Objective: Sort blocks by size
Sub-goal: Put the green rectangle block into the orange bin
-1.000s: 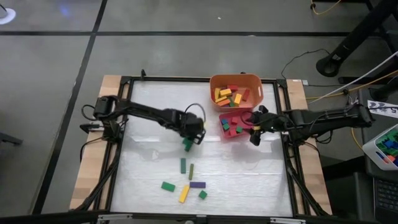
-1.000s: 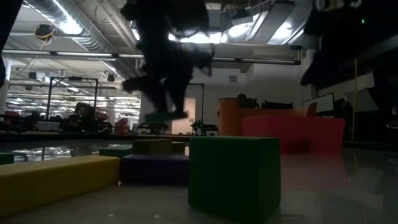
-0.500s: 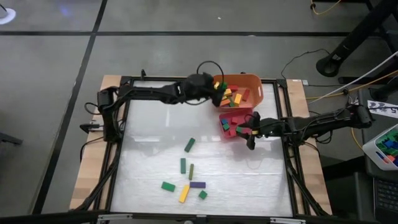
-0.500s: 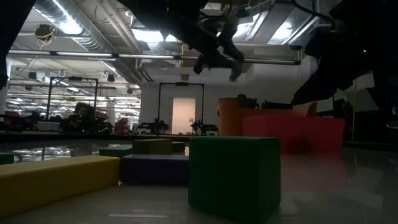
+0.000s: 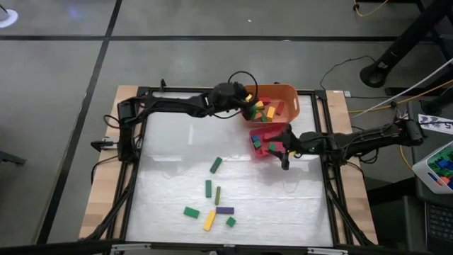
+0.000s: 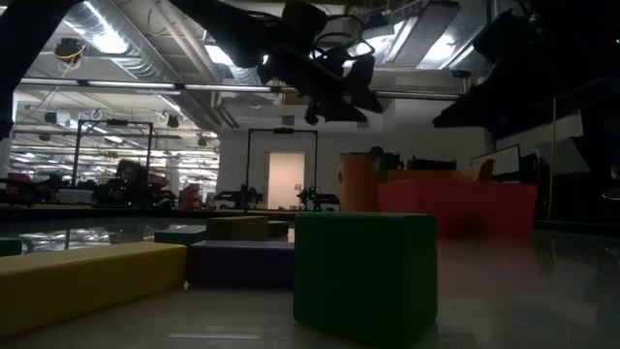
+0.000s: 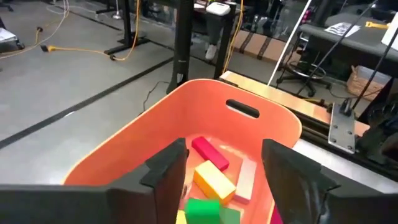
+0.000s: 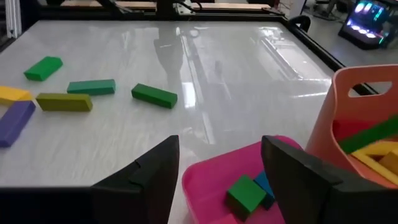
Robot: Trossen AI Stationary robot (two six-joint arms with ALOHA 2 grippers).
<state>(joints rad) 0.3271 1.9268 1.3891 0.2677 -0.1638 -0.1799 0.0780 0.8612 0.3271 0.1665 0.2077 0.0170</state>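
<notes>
left pincer (image 5: 248,106) wide, empty, over orange bin (image 5: 290,93) upper centre | right pincer (image 5: 284,150) wide at pink tray (image 5: 253,139) | loose blocks (image 5: 210,219) lower centre of counter (image 5: 170,177) | advice: clear the rim before swinging back, grab bars across narrow side

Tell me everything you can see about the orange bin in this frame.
The orange bin is a rounded, smooth, plastic-looking tub with a slot handle cut into its wall. It stands upright at the table's far edge, with the pink tray close beside its near side. Inside lie long blocks in yellow, red, green and pink. The left gripper hangs over its left rim, jaws open and holding nothing.
</notes>
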